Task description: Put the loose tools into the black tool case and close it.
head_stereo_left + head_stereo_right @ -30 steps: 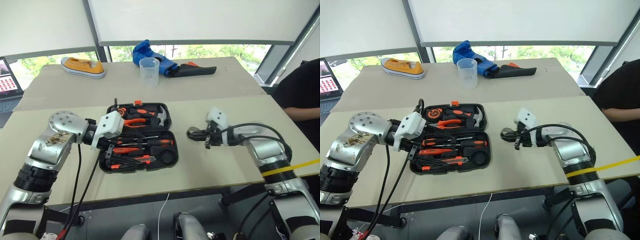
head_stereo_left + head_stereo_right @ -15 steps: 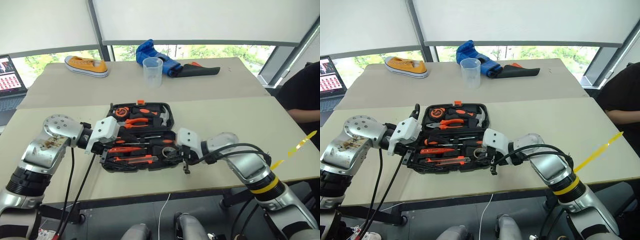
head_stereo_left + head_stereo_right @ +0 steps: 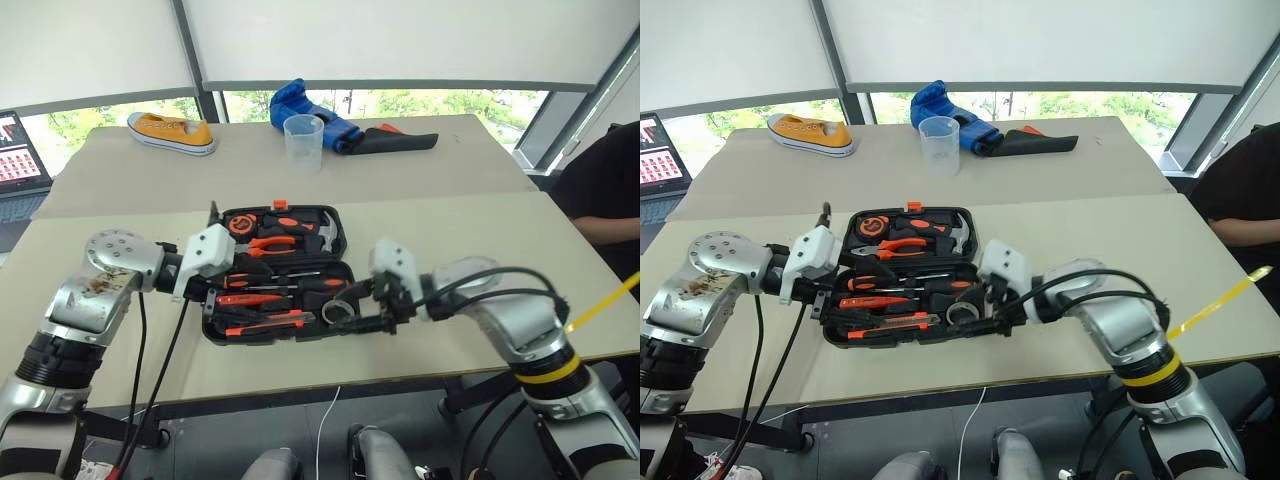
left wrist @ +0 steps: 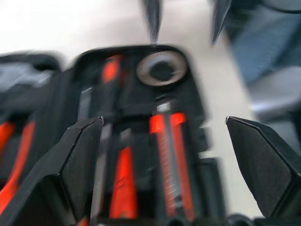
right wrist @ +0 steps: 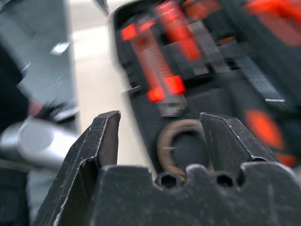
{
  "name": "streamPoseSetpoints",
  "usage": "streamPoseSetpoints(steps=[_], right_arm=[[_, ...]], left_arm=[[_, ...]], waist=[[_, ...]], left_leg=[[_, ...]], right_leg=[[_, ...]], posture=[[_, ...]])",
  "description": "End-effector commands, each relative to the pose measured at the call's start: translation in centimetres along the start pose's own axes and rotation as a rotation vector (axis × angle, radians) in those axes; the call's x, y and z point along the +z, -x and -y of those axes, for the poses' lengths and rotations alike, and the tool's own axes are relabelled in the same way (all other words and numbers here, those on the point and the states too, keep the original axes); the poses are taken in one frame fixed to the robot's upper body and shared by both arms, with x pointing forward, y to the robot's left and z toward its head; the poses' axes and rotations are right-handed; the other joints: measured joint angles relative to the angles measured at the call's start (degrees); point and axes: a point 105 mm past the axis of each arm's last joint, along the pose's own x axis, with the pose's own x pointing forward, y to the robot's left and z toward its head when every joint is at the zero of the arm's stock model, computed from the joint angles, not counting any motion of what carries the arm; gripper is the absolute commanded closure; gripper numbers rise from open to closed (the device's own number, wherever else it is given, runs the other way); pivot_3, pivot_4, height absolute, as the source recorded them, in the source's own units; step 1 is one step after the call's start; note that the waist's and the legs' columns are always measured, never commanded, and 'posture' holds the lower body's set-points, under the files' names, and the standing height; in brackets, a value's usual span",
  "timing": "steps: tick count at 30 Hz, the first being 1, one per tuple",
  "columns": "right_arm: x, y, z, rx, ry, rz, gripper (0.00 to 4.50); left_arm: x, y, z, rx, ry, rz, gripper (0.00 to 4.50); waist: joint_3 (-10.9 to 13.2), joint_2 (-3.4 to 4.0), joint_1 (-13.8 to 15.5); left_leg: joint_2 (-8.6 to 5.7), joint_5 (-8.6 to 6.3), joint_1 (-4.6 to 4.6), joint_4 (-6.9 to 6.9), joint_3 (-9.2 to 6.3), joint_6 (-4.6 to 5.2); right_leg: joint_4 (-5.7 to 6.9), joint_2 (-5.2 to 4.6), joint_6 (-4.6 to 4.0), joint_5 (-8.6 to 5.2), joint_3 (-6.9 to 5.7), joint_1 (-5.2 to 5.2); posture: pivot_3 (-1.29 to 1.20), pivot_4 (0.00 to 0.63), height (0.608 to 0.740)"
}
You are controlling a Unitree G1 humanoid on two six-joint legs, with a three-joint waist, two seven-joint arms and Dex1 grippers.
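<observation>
Both grippers, left [image 3: 212, 296] and right [image 3: 362, 312], spread wide, empty, flanking open black tool case [image 3: 280, 275]; tape roll [image 3: 338, 309] seated inside.

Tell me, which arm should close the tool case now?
Probably left: its open left gripper sits at the black tool case's left edge, while the right gripper hangs open over the tape roll inside.

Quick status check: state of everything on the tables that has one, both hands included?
Black plastic clamshell tool case: open, lid flat.
Small dark tape roll: in its recess in the case's near half.
Orange-and-black utility knife: lying in the case.
Left hand: open, empty, at the case's left edge.
Right hand: fingers apart, around the tape roll.
Clear plastic cup: upright.
Laptop: screen on.
</observation>
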Motion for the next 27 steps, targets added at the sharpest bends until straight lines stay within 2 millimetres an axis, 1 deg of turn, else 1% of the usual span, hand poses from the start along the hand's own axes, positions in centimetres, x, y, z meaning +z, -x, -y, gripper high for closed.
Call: streamPoseSetpoints(steps=[1, 3, 5, 6, 7, 8, 10, 11, 13, 15, 16, 19, 20, 22, 25, 27], right_arm=[[-1.1, 3.0, 3.2, -0.196, -0.021, 0.011, 2.73], [-1.9, 3.6, 4.5, -0.262, -0.034, 0.009, 3.31], [-2.9, 3.5, 5.4, -0.298, -0.017, -0.012, 4.04], [-3.5, 3.3, 5.6, -0.302, 0.004, -0.032, 4.45], [-4.0, 2.9, 5.6, -0.297, 0.031, -0.055, 4.50], [-4.4, 2.5, 5.7, -0.290, 0.048, -0.068, 4.50], [-4.8, 1.8, 5.7, -0.278, 0.067, -0.074, 4.50], [-4.9, 1.4, 5.9, -0.280, 0.079, -0.072, 4.50], [-5.0, 0.5, 6.4, -0.295, 0.086, -0.066, 4.50], [-5.1, -0.5, 6.7, -0.297, 0.129, -0.080, 4.50], [-5.0, -0.9, 6.5, -0.281, 0.148, -0.078, 4.50], [-4.0, -2.0, 4.6, -0.159, 0.175, -0.026, 4.50], [-3.7, -2.1, 3.8, -0.111, 0.186, -0.007, 4.50], [-3.5, -1.9, 2.7, -0.055, 0.206, 0.007, 4.50], [-3.6, -1.3, 2.3, -0.047, 0.218, 0.001, 4.50], [-3.8, -0.4, 2.1, -0.056, 0.214, -0.006, 4.50]], left_arm=[[-2.6, 4.5, -3.2, 0.313, 0.128, -0.009, 1.04], [-4.5, 6.2, -3.6, 0.389, 0.150, -0.074, 1.66], [-6.3, 7.2, -3.6, 0.421, 0.147, -0.151, 2.46], [-7.0, 7.4, -3.4, 0.420, 0.143, -0.182, 2.97], [-7.7, 7.4, -3.2, 0.414, 0.136, -0.215, 3.20], [-8.2, 7.3, -3.0, 0.404, 0.125, -0.243, 3.61], [-9.1, 7.0, -2.7, 0.390, 0.100, -0.285, 4.28], [-9.4, 6.6, -2.6, 0.379, 0.089, -0.301, 4.45], [-9.7, 5.6, -2.6, 0.364, 0.080, -0.311, 4.45], [-9.1, 4.2, -2.6, 0.339, 0.087, -0.272, 4.45], [-8.8, 3.6, -2.5, 0.318, 0.082, -0.253, 4.45], [-7.7, 1.3, -1.7, 0.222, 0.056, -0.185, 4.45], [-7.1, 0.4, -1.4, 0.182, 0.047, -0.159, 4.45], [-6.0, -1.1, -0.6, 0.110, 0.032, -0.116, 4.45], [-5.0, -2.2, 0.2, 0.045, 0.023, -0.080, 4.45], [-4.3, -3.3, 0.8, -0.002, 0.002, -0.066, 4.45]], waist=[[0.0, 0.00, -0.1], [0.0, 0.00, -0.3], [0.0, 0.00, -0.3], [0.0, 0.00, -0.3], [0.0, 0.00, -0.3], [0.0, 0.00, -0.3], [0.0, 0.00, -0.2], [0.0, 0.00, -0.1], [0.0, 0.00, -0.1], [0.0, 0.00, 0.0], [0.0, 0.00, 0.0], [0.0, 0.00, -0.1], [0.0, 0.00, 0.0], [0.0, 0.00, 0.3], [0.0, 0.00, 0.6], [0.0, 0.00, 0.7]], left_leg=[[0.00, 0.00, 0.01, -0.03, 0.00, 0.00], [0.00, 0.00, 0.01, -0.07, 0.08, 0.00], [0.00, 0.00, -0.01, -0.10, 0.40, 0.00], [0.00, 0.00, -0.01, -0.10, 0.48, 0.00], [0.00, 0.00, -0.01, -0.10, 0.52, 0.00], [0.00, 0.00, 0.00, -0.09, 0.54, -0.01], [0.00, 0.00, 0.00, -0.08, 0.58, 0.00], [0.00, 0.00, 0.00, -0.08, 0.60, 0.00], [0.00, 0.00, 0.00, -0.07, 0.60, 0.00], [0.00, 0.00, -0.03, -0.06, 0.62, 0.00], [0.00, 0.00, -0.05, -0.03, 0.62, 0.00], [0.00, 0.00, -0.17, 0.02, 0.61, 0.01], [0.01, 0.00, -0.19, 0.01, 0.61, 0.01], [0.01, 0.00, -0.33, 0.03, 0.54, 0.01], [0.00, -0.02, -0.52, 0.11, 0.50, 0.05], [-0.03, -0.02, -0.57, 0.12, 0.51, 0.05]], right_leg=[[0.01, 0.02, 0.00, 0.00, -0.01, -0.03], [0.02, 0.03, 0.00, 0.00, 0.01, -0.14], [0.03, -0.03, -0.02, 0.00, 0.03, -0.34], [0.04, -0.05, -0.03, 0.01, 0.06, -0.37], [0.04, -0.06, -0.04, 0.01, 0.05, -0.37], [0.04, -0.07, -0.04, 0.02, 0.06, -0.36], [0.04, -0.07, -0.04, 0.02, 0.07, -0.35], [0.04, -0.09, -0.03, 0.02, 0.08, -0.35], [0.05, -0.09, -0.03, 0.02, 0.07, -0.34], [0.04, -0.10, -0.03, 0.03, 0.10, -0.36], [0.05, -0.09, -0.03, 0.03, 0.08, -0.36], [0.07, -0.09, -0.03, 0.05, 0.06, -0.44], [0.09, -0.09, -0.03, 0.05, 0.05, -0.45], [0.09, -0.09, -0.03, 0.06, 0.00, -0.50], [0.08, -0.07, 0.04, 0.10, -0.17, -0.56], [0.04, -0.09, 0.06, 0.11, -0.24, -0.56]], posture=[[0.00, 0.150, 0.724], [0.00, 0.150, 0.724], [0.00, 0.150, 0.724], [0.00, 0.150, 0.724], [0.00, 0.150, 0.724], [0.00, 0.150, 0.724], [0.00, 0.150, 0.724], [0.00, 0.150, 0.724], [0.00, 0.150, 0.724], [0.00, 0.150, 0.724], [0.00, 0.150, 0.724], [0.00, 0.150, 0.724], [0.00, 0.150, 0.724], [0.00, 0.150, 0.724], [0.00, 0.150, 0.724], [0.00, 0.150, 0.724]])
